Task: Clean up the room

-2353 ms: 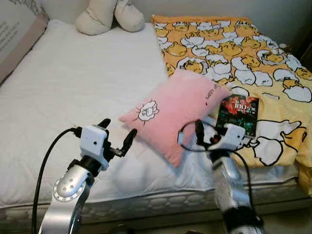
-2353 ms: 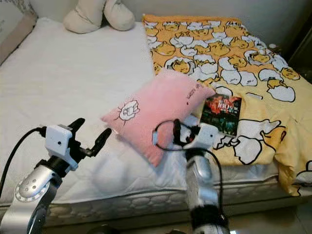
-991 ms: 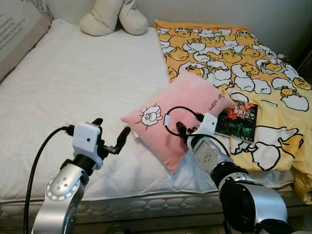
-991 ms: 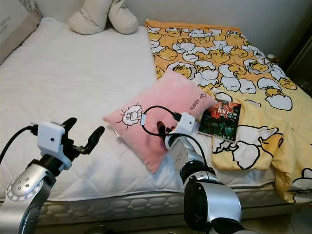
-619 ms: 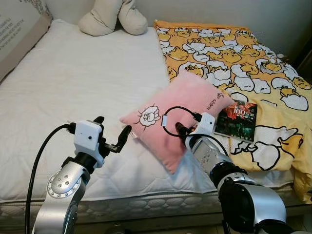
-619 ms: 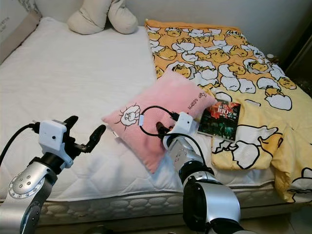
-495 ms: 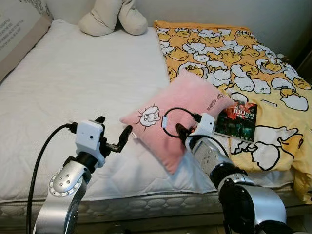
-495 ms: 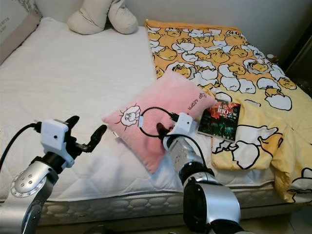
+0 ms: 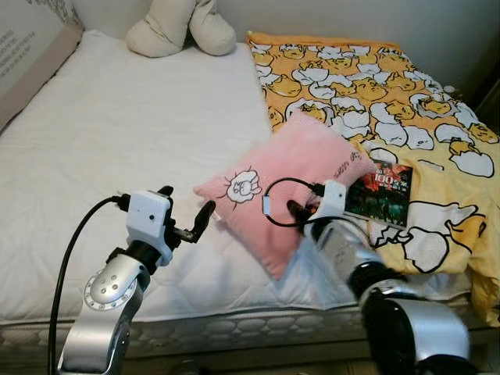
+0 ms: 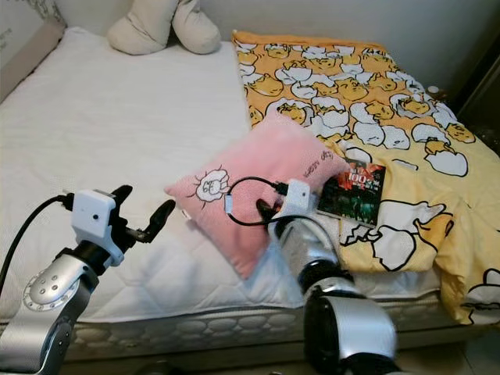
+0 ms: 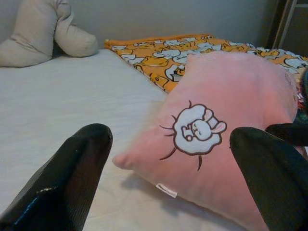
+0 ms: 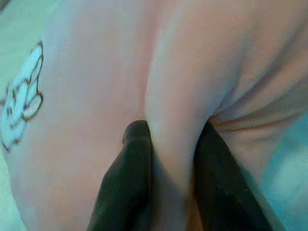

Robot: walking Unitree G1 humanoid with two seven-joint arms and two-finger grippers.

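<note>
- My right gripper (image 12: 168, 144) is clamped on a fold of the pink pillow (image 9: 293, 176); the wrist view shows the plush fabric bunched up between my two black fingers (image 12: 132, 168), pressed against both.
- In the head views that grip sits at the pillow's lower right edge, just right of centre frame, with my right wrist's black cable looping over the pink cover.
- The pillow lies tilted near the front edge of the bed, in the middle of the frame, one part on the white mattress (image 9: 117, 125) and the other against the yellow duck-print blanket (image 9: 375, 86).
- Its white cartoon patch (image 11: 195, 130) faces my left side.
- My left gripper (image 9: 187, 226) hangs in the lower left of the frame, fingers spread wide and holding nothing, just short of the pillow's left corner and not touching it.
- From the left wrist camera the pillow sits framed between my two parted fingers (image 11: 72, 173), the patch dead ahead.
- A dark book (image 9: 383, 183) lies on the blanket just beside the pillow's right edge, right of centre.
- A beige plush cushion (image 9: 180, 27) rests at the top of the frame, well apart from both grippers.
</note>
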